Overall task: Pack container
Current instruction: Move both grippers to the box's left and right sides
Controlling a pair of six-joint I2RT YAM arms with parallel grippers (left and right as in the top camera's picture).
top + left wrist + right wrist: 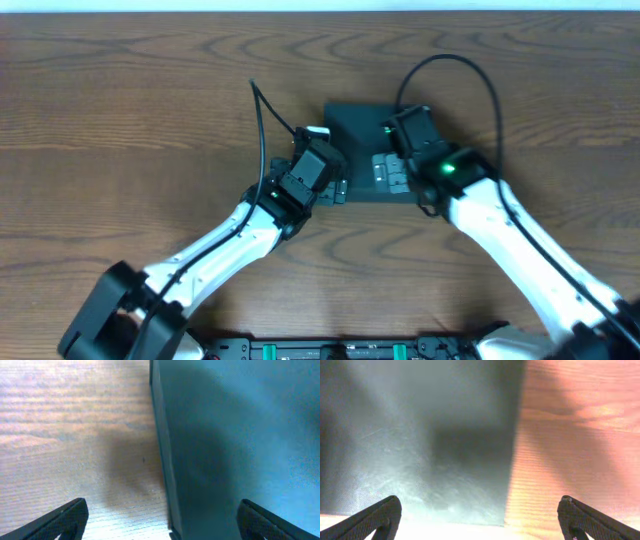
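The container [358, 125] is a dark square box lying flat at the middle of the table, and its plain dark top and parts of its side walls show. My left gripper [332, 165] hovers over its left edge. In the left wrist view that gripper [162, 522] is open, with the container's [240, 435] left wall between the fingertips and nothing held. My right gripper [405, 135] hovers over the box's right side. The right wrist view shows this gripper [480, 520] open as well, straddling the container's [420, 435] right edge.
The wooden table [120, 120] stretches wide to the left and right of the box. A black cable [262, 120] rises from the left arm and another [470, 75] loops over the right arm. The arms' base rail [350, 350] runs along the front edge.
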